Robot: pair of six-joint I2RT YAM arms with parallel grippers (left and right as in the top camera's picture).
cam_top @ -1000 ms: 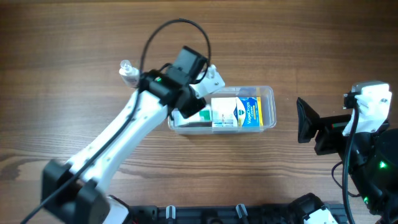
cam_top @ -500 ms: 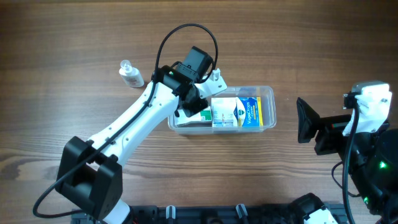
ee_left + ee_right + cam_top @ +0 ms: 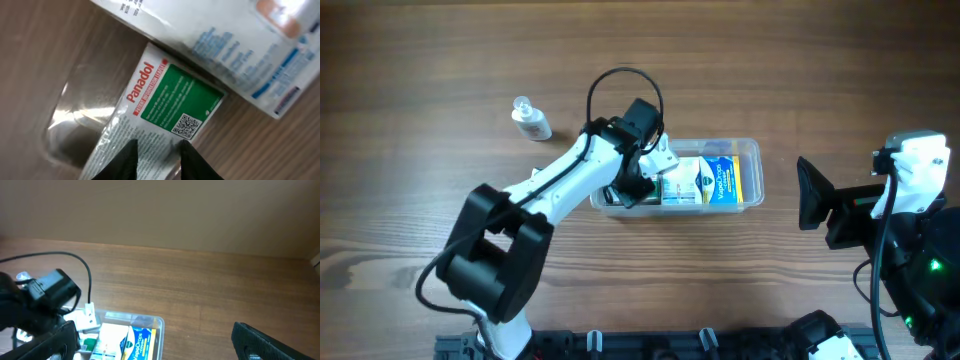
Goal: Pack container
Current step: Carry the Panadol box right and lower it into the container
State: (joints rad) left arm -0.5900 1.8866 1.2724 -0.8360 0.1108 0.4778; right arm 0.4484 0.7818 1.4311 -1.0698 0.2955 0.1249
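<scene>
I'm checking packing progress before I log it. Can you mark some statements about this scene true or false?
1. The small bottle is inside the container. False: it is on the table, apart from the container.
2. A green Panadol box is in the container. True.
3. The right pincer is shut. False: it is open and well away from the container.
4. The left pincer is down at the container's end nearer the bottle, right over the Panadol box. True.
</scene>
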